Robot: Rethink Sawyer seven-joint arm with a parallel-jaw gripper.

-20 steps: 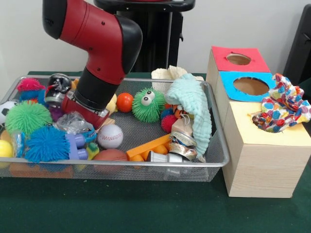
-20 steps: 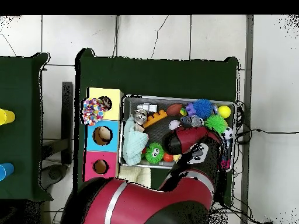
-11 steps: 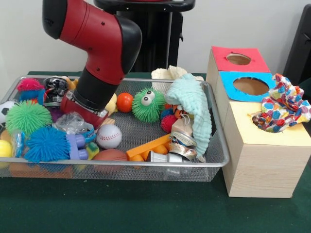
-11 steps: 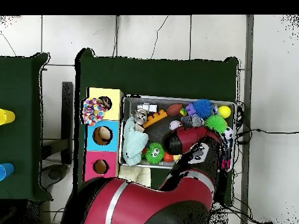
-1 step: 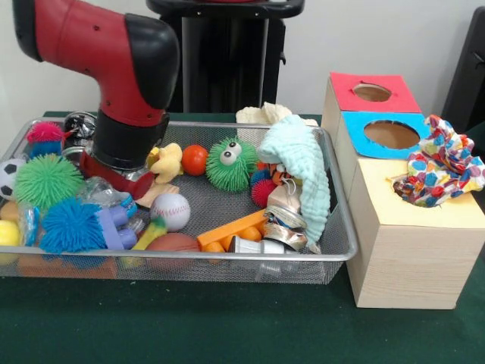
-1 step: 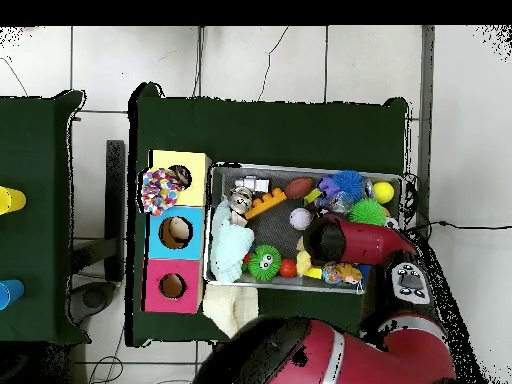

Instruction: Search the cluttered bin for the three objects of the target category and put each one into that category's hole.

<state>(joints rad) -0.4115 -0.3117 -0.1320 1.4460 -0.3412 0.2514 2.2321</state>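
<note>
While my arm (image 5: 114, 83) reached down into the wire bin (image 5: 337, 227), my gripper was buried among the toys, and I could not tell whether it was clenched or released. Just beside my wrist lay the yellow plush toy (image 5: 168, 161), the green spiky ball (image 5: 47, 180) and the blue spiky ball (image 5: 72, 225), with the baseball (image 5: 170, 211) near. Well apart from me stood the wooden box (image 5: 402, 235), a colourful cloth (image 5: 439, 163) stuffed in its yellow-faced hole.

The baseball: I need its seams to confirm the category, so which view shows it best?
Front view: the baseball lies unobstructed on the bin's mesh floor, red stitching visible. Overhead, it is only a small pale ball beside the arm.
</note>
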